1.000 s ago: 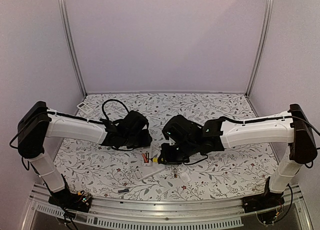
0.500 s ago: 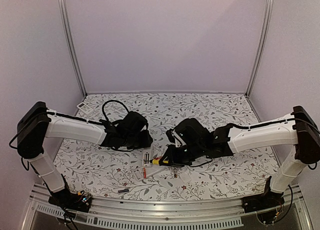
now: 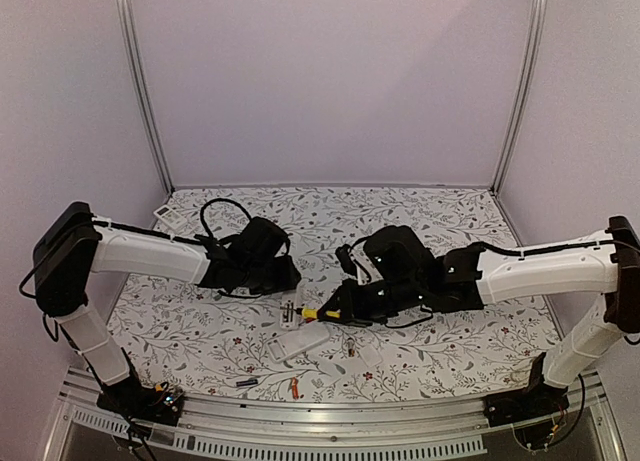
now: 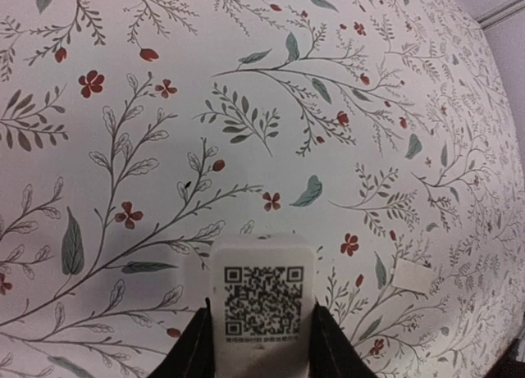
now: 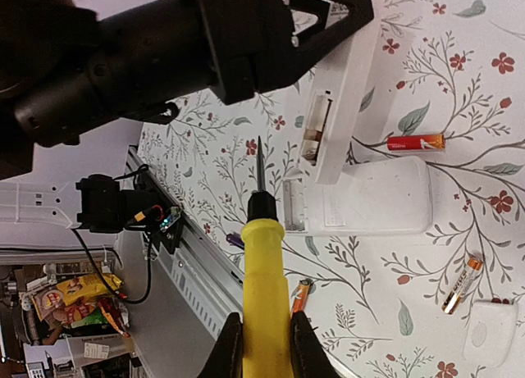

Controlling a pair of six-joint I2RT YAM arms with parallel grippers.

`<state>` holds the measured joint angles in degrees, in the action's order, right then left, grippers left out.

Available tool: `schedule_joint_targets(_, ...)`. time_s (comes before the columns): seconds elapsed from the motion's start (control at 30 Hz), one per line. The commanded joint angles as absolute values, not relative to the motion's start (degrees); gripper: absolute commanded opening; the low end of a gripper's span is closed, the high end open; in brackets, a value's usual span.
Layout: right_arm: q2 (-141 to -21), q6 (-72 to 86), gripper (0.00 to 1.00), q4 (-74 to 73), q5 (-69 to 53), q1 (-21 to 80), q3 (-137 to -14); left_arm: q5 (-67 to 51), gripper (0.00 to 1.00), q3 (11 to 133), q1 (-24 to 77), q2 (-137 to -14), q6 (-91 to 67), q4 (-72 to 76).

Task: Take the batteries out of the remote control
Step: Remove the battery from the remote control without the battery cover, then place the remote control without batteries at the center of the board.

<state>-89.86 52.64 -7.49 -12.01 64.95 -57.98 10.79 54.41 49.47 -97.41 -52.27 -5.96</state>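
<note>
My left gripper [image 4: 262, 319] is shut on a white remote control [image 4: 262, 300], its QR-code back facing the left wrist camera. In the right wrist view that remote [image 5: 344, 91] hangs tilted above the table, with an open battery compartment [image 5: 316, 136]. My right gripper [image 5: 262, 327] is shut on a yellow-handled screwdriver [image 5: 262, 271]; the black tip points at the compartment, a short gap away. Loose batteries lie on the table: a red one [image 5: 416, 142], two orange ones [image 5: 462, 285] [image 5: 299, 296] and a dark one [image 5: 234, 240].
A second white remote [image 5: 369, 199] lies flat below the held one, back side up. White cover plates [image 5: 490, 333] [image 4: 410, 273] lie on the flowered cloth. The metal front rail [image 3: 330, 411] runs close in front of the batteries. A small white device [image 3: 166, 215] sits at the back left.
My right gripper has risen a little with the screwdriver. A red battery now lies near the front edge. The left gripper has shifted only slightly.
</note>
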Motion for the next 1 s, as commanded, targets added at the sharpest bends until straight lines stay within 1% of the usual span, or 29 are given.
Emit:
schedule_joint_targets(0.0, -82.94, 51.11, 0.0, -5.92, -7.13, 65.24, -56.16, 10.08, 0.21, 56.3, 46.78, -96.55, -47.28, -10.02)
schedule_joint_targets(0.2, -77.23, 52.13, 0.0, -6.47, -1.26, 63.44, -49.56, 8.26, 0.23, 56.76, 44.56, -98.44, -42.54, -14.96)
schedule_joint_targets(0.37, -74.2, 52.64, 0.0, -7.07, 5.45, 62.75, -45.15, 9.41, 0.26, 57.88, 44.15, -100.86, -41.8, -16.57)
schedule_joint_targets(0.53, -73.6, 52.65, 0.0, -7.92, 9.22, 62.71, -42.59, 10.64, 0.29, 60.1, 43.74, -103.39, -41.99, -17.04)
schedule_joint_targets(0.63, -75.13, 52.56, 0.0, -7.99, 9.72, 62.75, -41.9, 11.06, 0.33, 60.74, 43.34, -104.4, -42.43, -16.8)
schedule_joint_targets(0.7, -76.81, 52.73, 0.0, -7.84, 10.2, 62.74, -41.64, 10.98, 0.41, 61.1, 43.16, -104.81, -42.61, -16.81)
schedule_joint_targets(0.73, -77.28, 52.8, 0.0, -7.63, 10.54, 62.73, -41.46, 10.99, 0.47, 61.23, 43.16, -104.89, -42.69, -16.8)
schedule_joint_targets(0.8, -78.69, 52.97, 0.0, -6.83, 10.88, 62.76, -40.89, 11.02, 0.53, 61.54, 43.07, -104.73, -42.73, -17.0)
schedule_joint_targets(0.9, -80.0, 53.17, 0.0, -5.74, 11.08, 62.75, -40.12, 11.31, 0.7, 62.44, 43.07, -103.75, -42.62, -18.11)
schedule_joint_targets(0.97, -80.9, 53.34, 0.0, -5.69, 11.25, 62.71, -39.99, 12.41, 0.78, 62.78, 43.0, -102.37, -42.71, -18.96)
